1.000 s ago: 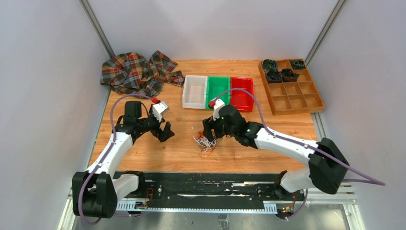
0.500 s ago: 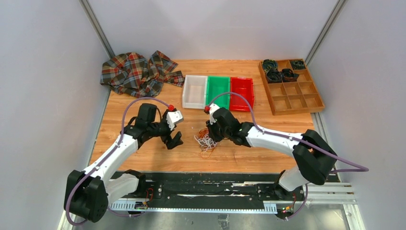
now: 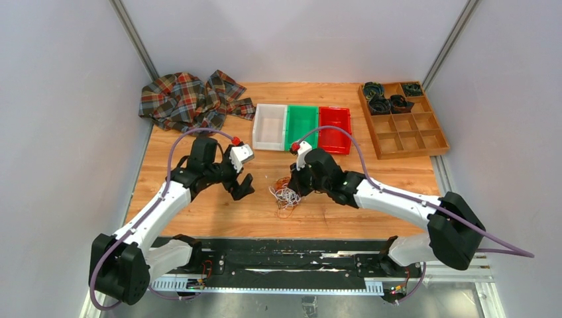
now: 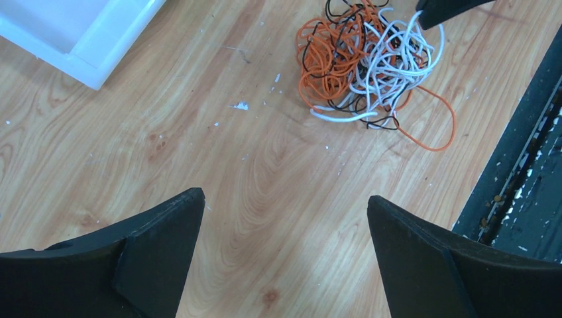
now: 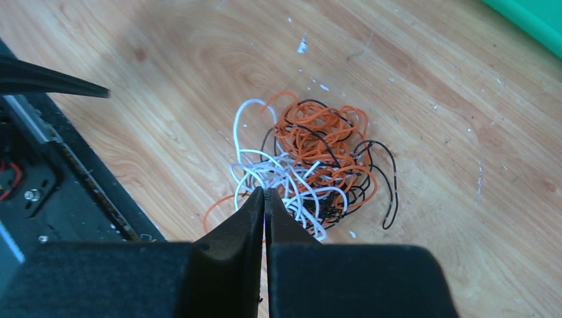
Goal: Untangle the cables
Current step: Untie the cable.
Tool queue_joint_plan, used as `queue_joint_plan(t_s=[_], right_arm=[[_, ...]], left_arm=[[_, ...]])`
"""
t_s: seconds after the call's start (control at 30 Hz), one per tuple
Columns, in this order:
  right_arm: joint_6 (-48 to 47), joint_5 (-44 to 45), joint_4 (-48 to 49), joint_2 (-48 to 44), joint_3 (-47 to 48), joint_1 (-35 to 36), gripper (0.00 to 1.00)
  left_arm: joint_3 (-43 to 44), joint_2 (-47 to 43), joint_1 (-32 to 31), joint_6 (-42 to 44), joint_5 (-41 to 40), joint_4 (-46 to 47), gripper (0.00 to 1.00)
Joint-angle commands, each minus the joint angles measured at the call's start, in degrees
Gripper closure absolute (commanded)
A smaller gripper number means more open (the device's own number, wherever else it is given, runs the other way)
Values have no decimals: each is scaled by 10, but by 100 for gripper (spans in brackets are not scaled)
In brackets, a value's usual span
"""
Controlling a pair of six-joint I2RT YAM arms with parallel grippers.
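Observation:
The cables [image 3: 285, 194] lie as one tangled heap of white, orange and black wires on the wooden table, just ahead of the arm bases. My right gripper [image 3: 295, 189] stands over the heap's right side. In the right wrist view its jaws [image 5: 265, 191] are pressed together at the heap's [image 5: 311, 159] near edge, with white strands running into the tip. My left gripper [image 3: 242, 187] hovers left of the heap, open and empty [image 4: 285, 196], with bare wood between its fingers. In that same view the cables [image 4: 368, 59] lie ahead, touched by the right fingertip [image 4: 437, 8].
White [image 3: 270, 126], green [image 3: 301, 126] and red [image 3: 335, 129] bins sit in a row behind the heap. A plaid cloth [image 3: 192, 99] lies at the back left. At the back right, a wooden compartment tray [image 3: 434, 122] holds dark coiled rolls [image 3: 388, 99]. A black rail [image 3: 291, 258] edges the near side.
My right gripper has closed at the tangle's edge. The left arm has swung right and forward, closer to the tangle, with its jaws still wide.

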Motion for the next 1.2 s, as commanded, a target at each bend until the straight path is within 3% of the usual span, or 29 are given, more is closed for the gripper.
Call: queue_joint_plan(t_s=[0.0, 0.17, 0.5, 0.73, 0.93, 1.07, 1.17], right_arm=[[24, -37, 20, -31, 20, -4, 99], [45, -78, 47, -34, 51, -3, 99], [43, -158, 32, -6, 153, -3, 99], [83, -199, 87, 23, 119, 1, 100], [116, -209, 115, 51, 122, 17, 99], [148, -234, 148, 66, 125, 22, 99], [163, -246, 160, 72, 127, 26, 99]], left_arm=[[24, 15, -3, -40, 3, 7, 2], [11, 11, -3, -57, 10, 28, 2], [31, -5, -3, -19, 94, -20, 2], [38, -9, -2, -33, 128, -15, 0], [41, -9, 0, -44, 132, -3, 5], [38, -8, -1, -34, 144, -5, 19], [40, -7, -1, -29, 164, -7, 35]])
